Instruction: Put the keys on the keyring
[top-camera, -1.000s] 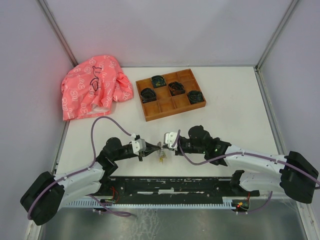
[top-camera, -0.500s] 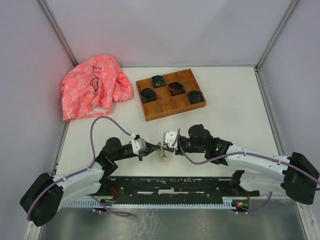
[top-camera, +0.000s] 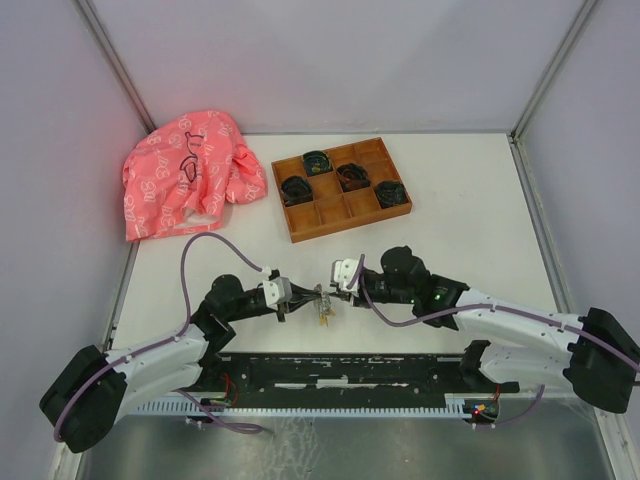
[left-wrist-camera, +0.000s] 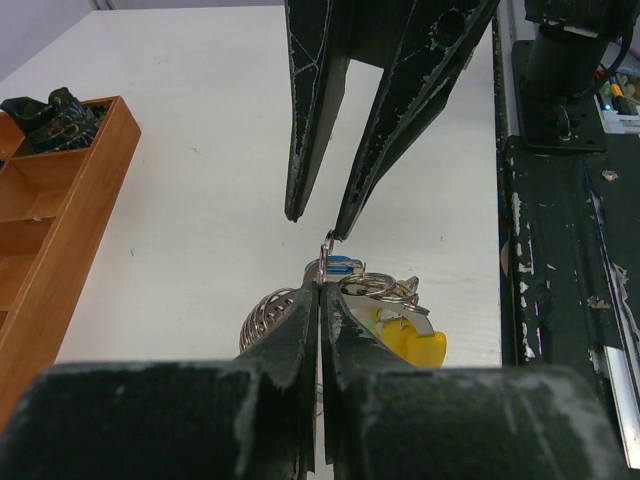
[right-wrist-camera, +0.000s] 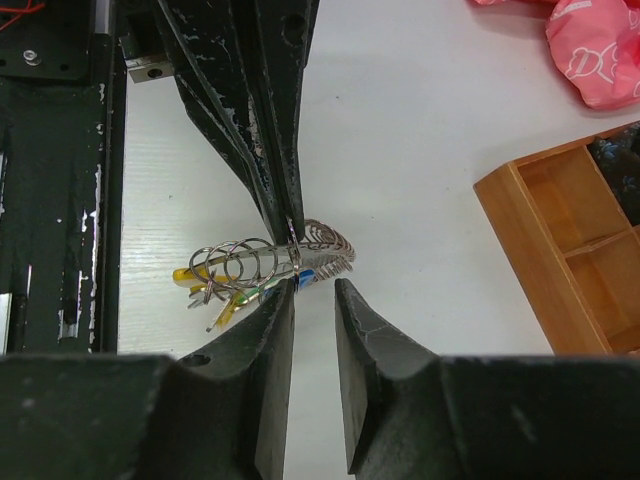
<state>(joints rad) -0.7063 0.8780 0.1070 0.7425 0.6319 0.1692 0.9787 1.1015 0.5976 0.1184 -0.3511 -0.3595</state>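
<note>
Pink cloth (top-camera: 185, 175): one, far-left corner, well apart from the arms.
Left gripper (left-wrist-camera: 320, 292): clenched on the keyring (left-wrist-camera: 362, 287) wire; no shift from a second ago.
Keyring: between the two grippers, near the dark base plate (top-camera: 340, 370); one yellow tag (left-wrist-camera: 415, 345) and one green tag (right-wrist-camera: 238, 298) are on it.
Keys: one counted, the blue-headed key (right-wrist-camera: 307, 277), against the rings.
Right gripper (right-wrist-camera: 315, 287): closing, fingers parted on nothing, one tip at the ring; it sits slightly further right than a second ago.
Wooden tray (top-camera: 330, 212): one, holding four dark bundles (top-camera: 392, 195).
Room: bare table (top-camera: 470, 200) right of the tray.
</note>
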